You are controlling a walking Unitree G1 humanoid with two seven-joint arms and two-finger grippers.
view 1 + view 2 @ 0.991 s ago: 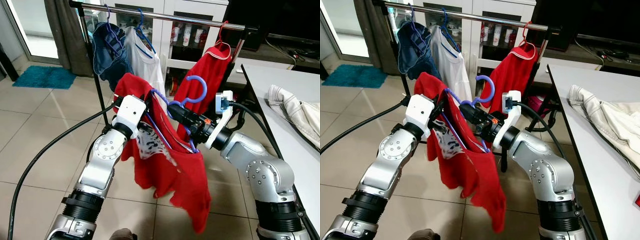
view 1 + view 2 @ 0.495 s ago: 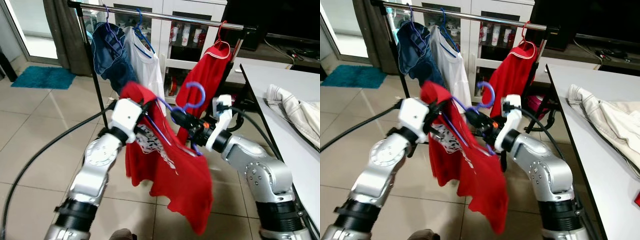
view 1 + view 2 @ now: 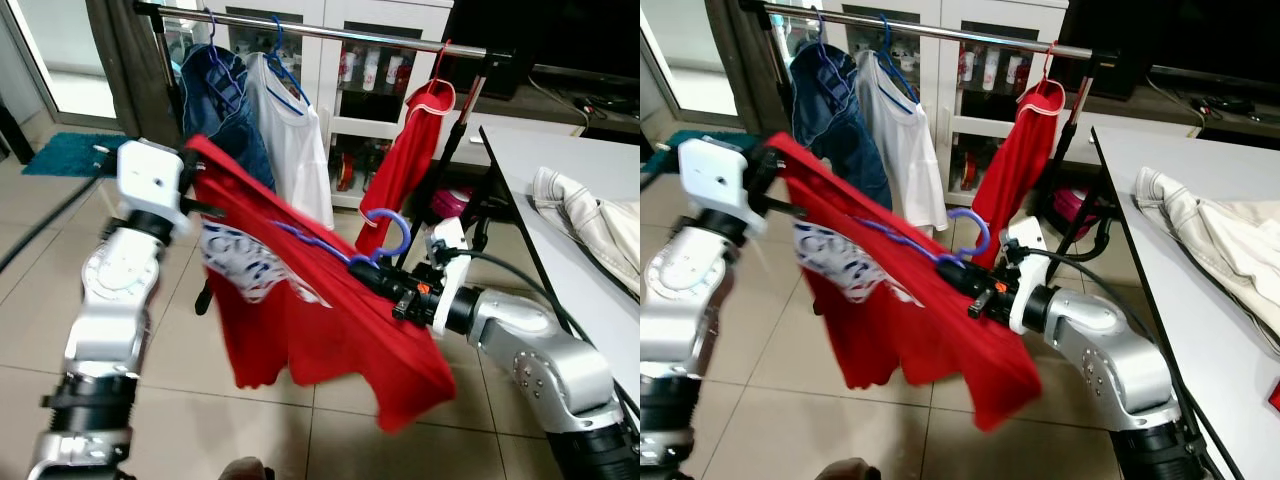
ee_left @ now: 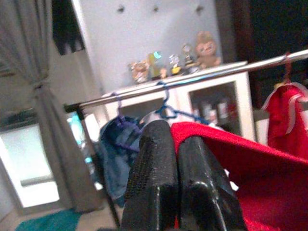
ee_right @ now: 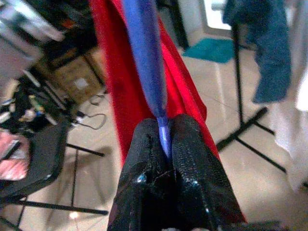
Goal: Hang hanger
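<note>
Red shirt [image 3: 330,320] on a blue hanger [image 3: 375,240] is stretched between both grippers in front of a metal clothes rail [image 3: 330,32]. The left gripper [image 4: 180,159], raised high, has its fingers pinched shut on the shirt's edge. Lower down, the right gripper [image 5: 166,144] clamps the hanger, well below the rail.

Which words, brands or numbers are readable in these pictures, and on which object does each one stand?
None can be read for certain.
White print on the red shirt: partly folded and blurred, unreadable.
Labels on the bottles in the cabinet: too small to read.
</note>
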